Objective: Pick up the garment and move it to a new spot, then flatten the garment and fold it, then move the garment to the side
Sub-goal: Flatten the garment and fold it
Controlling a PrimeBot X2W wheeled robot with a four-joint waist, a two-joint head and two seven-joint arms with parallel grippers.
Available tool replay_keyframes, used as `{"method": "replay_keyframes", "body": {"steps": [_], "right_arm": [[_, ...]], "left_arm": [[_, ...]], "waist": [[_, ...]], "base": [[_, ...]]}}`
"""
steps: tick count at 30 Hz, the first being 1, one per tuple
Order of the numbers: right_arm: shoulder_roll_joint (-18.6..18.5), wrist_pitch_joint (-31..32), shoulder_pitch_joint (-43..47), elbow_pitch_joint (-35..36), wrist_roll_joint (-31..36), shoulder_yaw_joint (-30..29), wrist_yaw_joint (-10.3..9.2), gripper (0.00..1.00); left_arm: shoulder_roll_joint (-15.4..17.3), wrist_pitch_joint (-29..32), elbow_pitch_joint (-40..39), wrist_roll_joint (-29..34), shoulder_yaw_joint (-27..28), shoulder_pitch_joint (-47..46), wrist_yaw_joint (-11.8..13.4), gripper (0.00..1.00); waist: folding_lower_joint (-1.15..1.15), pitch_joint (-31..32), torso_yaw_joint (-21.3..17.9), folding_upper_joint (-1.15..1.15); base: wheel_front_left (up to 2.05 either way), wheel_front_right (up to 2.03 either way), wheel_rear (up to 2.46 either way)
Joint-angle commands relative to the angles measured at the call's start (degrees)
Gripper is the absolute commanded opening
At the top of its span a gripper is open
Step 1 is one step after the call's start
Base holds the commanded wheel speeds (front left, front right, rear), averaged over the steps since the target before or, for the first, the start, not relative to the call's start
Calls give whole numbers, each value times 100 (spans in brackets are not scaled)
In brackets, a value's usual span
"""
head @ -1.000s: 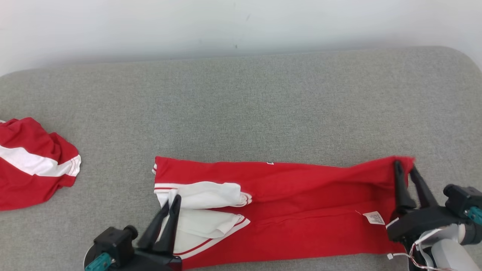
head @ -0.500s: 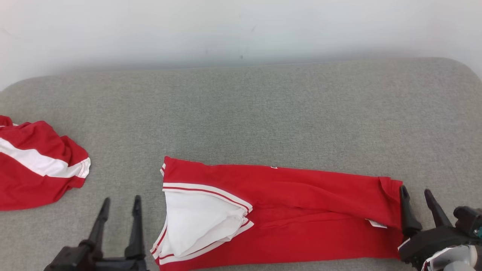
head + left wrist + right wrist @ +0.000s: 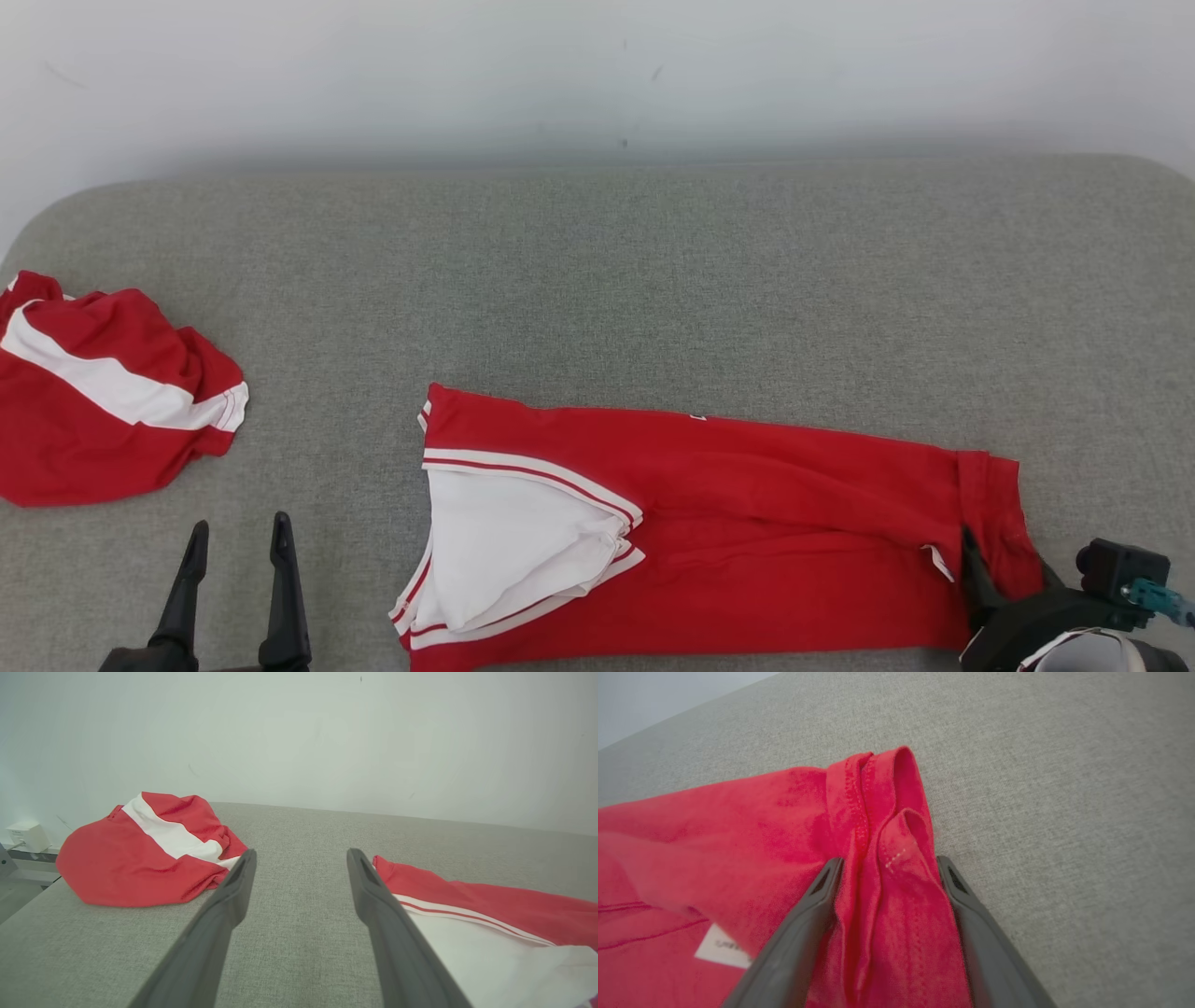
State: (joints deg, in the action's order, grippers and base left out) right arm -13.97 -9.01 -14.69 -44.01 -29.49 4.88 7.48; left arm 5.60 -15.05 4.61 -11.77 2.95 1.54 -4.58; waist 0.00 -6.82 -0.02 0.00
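The red garment [image 3: 747, 523] lay flat on the grey bench [image 3: 653, 280], folded into a long strip. Its white part [image 3: 504, 551] (with thin red stripes) sat at the left end, a small tag [image 3: 938, 562] near the right.

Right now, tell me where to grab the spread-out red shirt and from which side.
Probably the hem at the shirt's right end, from the right: it stands up in a ridge between the right gripper's open fingers, while the rest lies flat.

A crumpled red-and-white cloth [image 3: 93, 429] lies on grey padding [image 3: 653, 280].
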Motion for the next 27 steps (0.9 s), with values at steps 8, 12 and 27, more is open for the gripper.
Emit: {"method": "replay_keyframes", "body": {"steps": [8,12,27], "right_arm": [[-181,-89,-140,-221,-226,256,1,0],[-586,-166,-275,-405,-314,105,-6,0],[-1134,-197,-264,-428,-422,-193,-6,0]], "left_arm": [[-143,-18,121,280,281,178,-138,100],[-180,-18,149,356,341,189,-188,100],[-254,-18,62,469,496,431,-267,100]], "waist": [[0,201,-4,0],[0,289,-6,0],[0,618,-5,0]], "base": [[0,0,0],[0,0,0],[0,0,0]]}}
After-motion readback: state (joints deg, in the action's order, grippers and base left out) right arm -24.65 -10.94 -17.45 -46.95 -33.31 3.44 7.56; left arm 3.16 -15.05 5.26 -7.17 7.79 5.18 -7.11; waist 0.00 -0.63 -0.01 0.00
